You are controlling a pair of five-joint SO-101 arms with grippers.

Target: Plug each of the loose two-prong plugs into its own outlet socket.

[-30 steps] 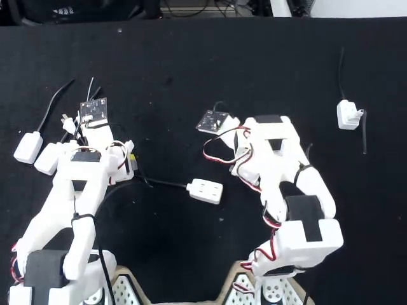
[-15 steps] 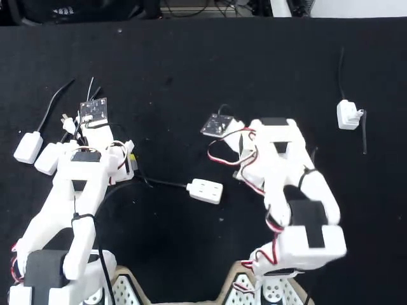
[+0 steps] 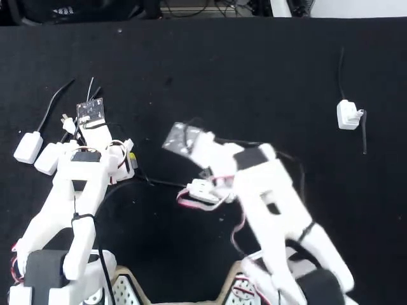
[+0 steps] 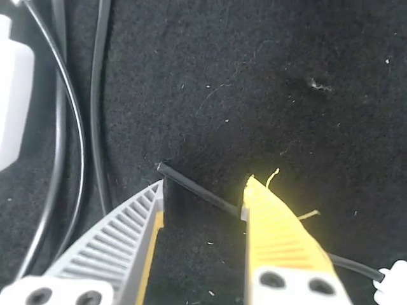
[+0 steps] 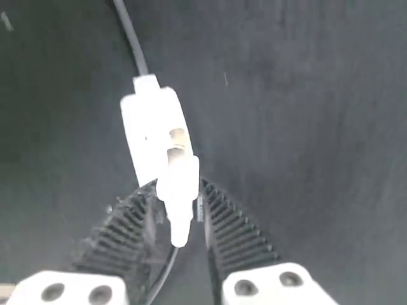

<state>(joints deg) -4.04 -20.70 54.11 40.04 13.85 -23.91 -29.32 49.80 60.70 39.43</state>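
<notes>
A white outlet block [image 5: 151, 136] lies on the black mat, its cord running away from it. My right gripper [image 5: 179, 192] is shut on a small white plug [image 5: 179, 184], whose nose is in the air above the block. From above, the right arm partly covers the outlet block [image 3: 200, 191] at the table's middle. My left gripper [image 4: 203, 194] stands open over the mat, and the cut end of a black cable [image 4: 191, 185] lies across the gap between its fingers. In the high view the left gripper [image 3: 127, 164] sits at the left. Another white plug [image 3: 348, 114] lies far right.
Two white plug bodies [image 3: 27, 147] [image 3: 48, 158] with black cords lie at the left edge beside the left arm. A white body [image 4: 11, 108] and looping black cords [image 4: 79, 146] lie next to my left gripper. Open black mat spreads across the back.
The right arm has swung left from the middle right until its gripper is over the outlet block. The left arm has kept still.
</notes>
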